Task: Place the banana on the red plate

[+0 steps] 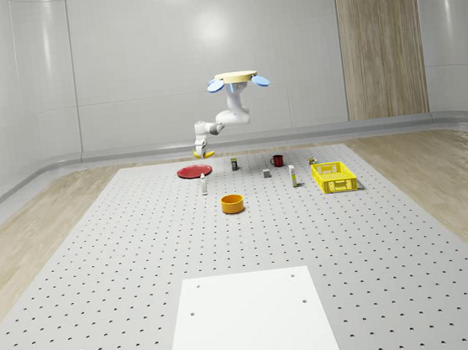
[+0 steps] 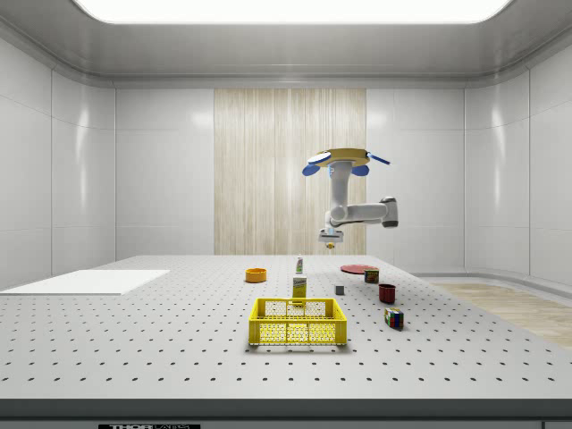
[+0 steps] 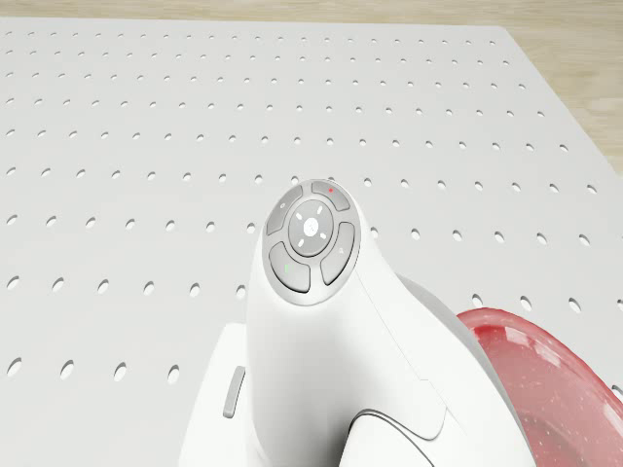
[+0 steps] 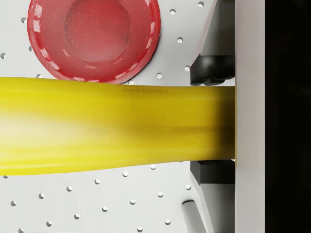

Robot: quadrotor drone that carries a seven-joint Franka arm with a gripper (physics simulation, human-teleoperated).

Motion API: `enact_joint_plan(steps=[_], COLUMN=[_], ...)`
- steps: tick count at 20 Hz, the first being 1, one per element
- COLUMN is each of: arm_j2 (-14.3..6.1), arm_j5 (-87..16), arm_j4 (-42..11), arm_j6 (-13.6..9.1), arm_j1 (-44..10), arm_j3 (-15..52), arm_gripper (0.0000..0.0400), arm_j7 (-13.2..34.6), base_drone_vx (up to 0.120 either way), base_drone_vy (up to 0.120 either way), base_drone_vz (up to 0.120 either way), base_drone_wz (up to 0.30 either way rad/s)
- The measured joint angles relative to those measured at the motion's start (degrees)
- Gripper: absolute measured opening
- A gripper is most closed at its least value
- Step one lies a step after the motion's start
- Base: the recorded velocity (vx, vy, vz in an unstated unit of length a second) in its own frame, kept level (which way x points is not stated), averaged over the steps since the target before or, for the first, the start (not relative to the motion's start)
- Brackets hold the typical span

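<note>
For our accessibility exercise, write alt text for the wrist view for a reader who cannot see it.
A yellow banana stretches across the picture, held in the pincer. Below it on the white perforated table lies the red plate, partly behind the banana's edge.

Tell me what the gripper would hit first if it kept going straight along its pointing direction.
Probably the bare table. The gripper, shut on the banana, points down, with the red plate off to one side of its line, though depth is hard to judge. The drone hovers nearby.
</note>
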Motion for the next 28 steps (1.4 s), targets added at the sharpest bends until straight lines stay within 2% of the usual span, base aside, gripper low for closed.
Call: enact_joint_plan(steps=[11, 15, 20, 26, 28], arm_j2=[-0.11, -0.11, -0.04, 0.06, 0.09], arm_j5=[0.31, 0.39, 0.43, 0.43, 0.43], arm_j4=[0.06, 0.07, 0.08, 0.08, 0.08], arm_j6=[0.04, 0.01, -0.06, -0.16, -0.19], arm_j1=[-0.08, -0.09, -0.07, -0.05, -0.04], arm_j3=[0.04, 0.05, 0.04, 0.04, 0.03], arm_gripper=[0.0201, 0.0201, 0.0201, 0.0200, 0.0200], arm_j7=[-18.93, -24.43, -27.61, -29.06, -29.29], base_drone_vx=[0.000, 0.090, 0.088, 0.120, 0.000], base_drone_vy=[0.000, 0.000, 0.000, 0.007, 0.000], base_drone_vz=[0.000, 0.000, 0.000, 0.000, 0.000], base_drone_wz=[-0.300, -0.050, 0.000, 0.000, 0.000])
